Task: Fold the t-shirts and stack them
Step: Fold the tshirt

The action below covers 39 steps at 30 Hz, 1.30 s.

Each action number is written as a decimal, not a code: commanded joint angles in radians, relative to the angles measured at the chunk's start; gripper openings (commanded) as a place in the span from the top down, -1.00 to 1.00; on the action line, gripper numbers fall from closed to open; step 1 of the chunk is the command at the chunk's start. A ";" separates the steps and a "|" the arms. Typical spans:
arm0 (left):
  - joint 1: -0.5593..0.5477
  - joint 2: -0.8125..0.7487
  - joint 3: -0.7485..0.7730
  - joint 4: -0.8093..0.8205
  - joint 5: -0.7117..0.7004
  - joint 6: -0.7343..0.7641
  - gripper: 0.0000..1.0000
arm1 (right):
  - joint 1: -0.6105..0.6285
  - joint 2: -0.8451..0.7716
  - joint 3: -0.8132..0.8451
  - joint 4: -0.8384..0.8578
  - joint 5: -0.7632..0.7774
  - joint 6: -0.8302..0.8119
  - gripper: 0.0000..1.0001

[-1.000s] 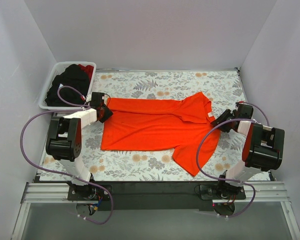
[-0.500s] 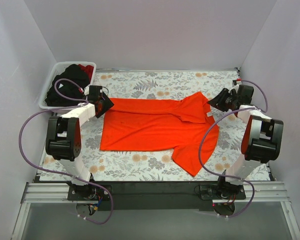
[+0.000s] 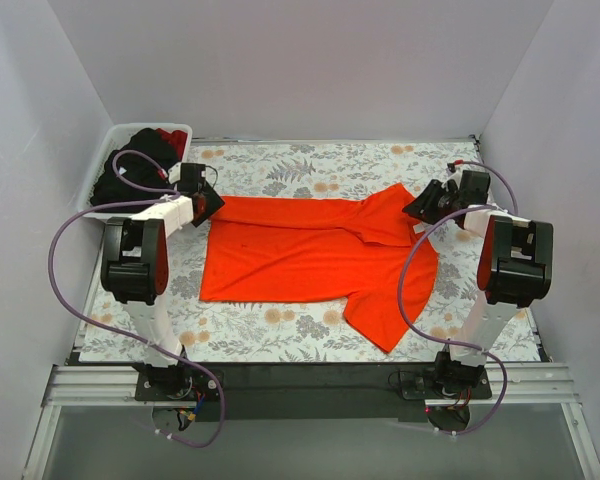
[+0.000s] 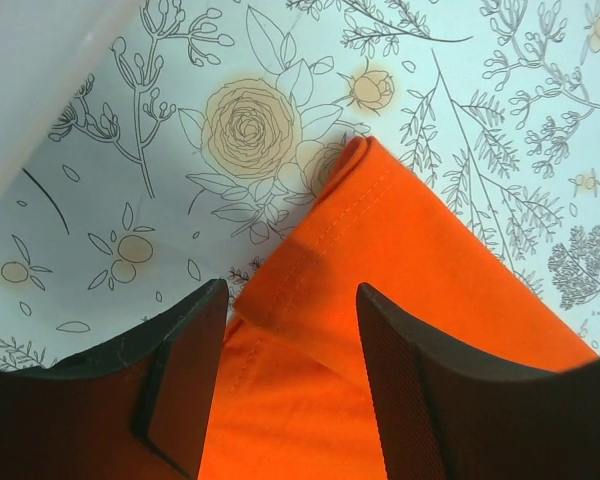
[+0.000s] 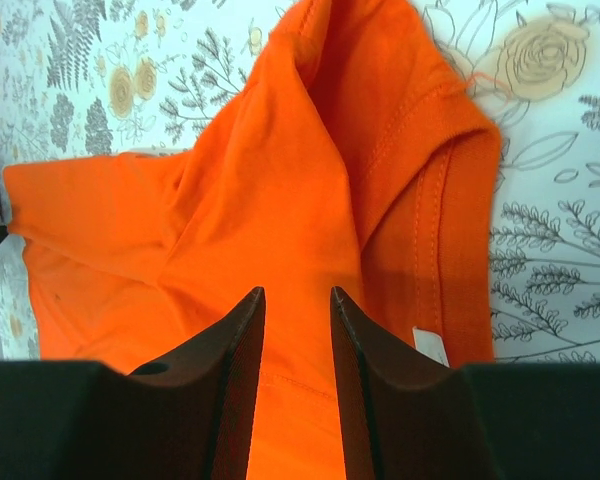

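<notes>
At the near edge of the flowered table [image 3: 280,335] stand the two arm bases. Just beyond them the orange shirt [image 3: 310,262] lies spread across the middle of the table, its bottom hem to the left and its neck to the right. One sleeve points toward the near right. The small white label [image 5: 432,343] shows at the neck.

Farther back, the left gripper [image 4: 292,300] is at the shirt's far left corner. Its jaws stand wide apart, and the folded-over hem corner lies between them on the table, not pinched. On the other side, the right gripper [image 5: 295,300] hangs over the shirt's far right shoulder, near the neck. Its fingers [image 5: 230,370] are apart with a narrow gap, and orange cloth shows through the gap below them; they grip nothing. The cloth here is rumpled, with the far sleeve bunched up in folds.

In the far left corner a white basket [image 3: 92,178] sits beside the left arm, holding a black shirt [image 3: 130,170] and a dark red shirt [image 3: 171,138].
</notes>
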 commanded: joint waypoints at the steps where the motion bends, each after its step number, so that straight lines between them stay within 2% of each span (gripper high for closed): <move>1: 0.004 0.015 0.033 -0.004 -0.021 0.006 -0.02 | 0.003 -0.015 -0.024 0.015 -0.007 -0.018 0.22; 8: 0.006 0.021 0.026 -0.007 -0.013 0.003 0.25 | 0.003 -0.008 -0.027 0.008 -0.002 -0.041 0.22; 19: 0.004 0.005 0.018 -0.016 -0.015 0.012 0.93 | 0.003 -0.009 -0.033 -0.011 0.000 -0.060 0.22; 26: 0.006 -0.009 0.029 -0.018 -0.027 0.045 1.00 | 0.005 -0.002 -0.022 -0.034 0.004 -0.066 0.22; 35: 0.004 -0.023 0.030 -0.021 -0.025 0.062 1.00 | 0.005 0.032 -0.015 -0.037 0.026 -0.081 0.23; 39: 0.004 -0.029 0.035 -0.024 -0.025 0.069 1.00 | 0.003 0.045 -0.007 -0.037 0.003 -0.083 0.31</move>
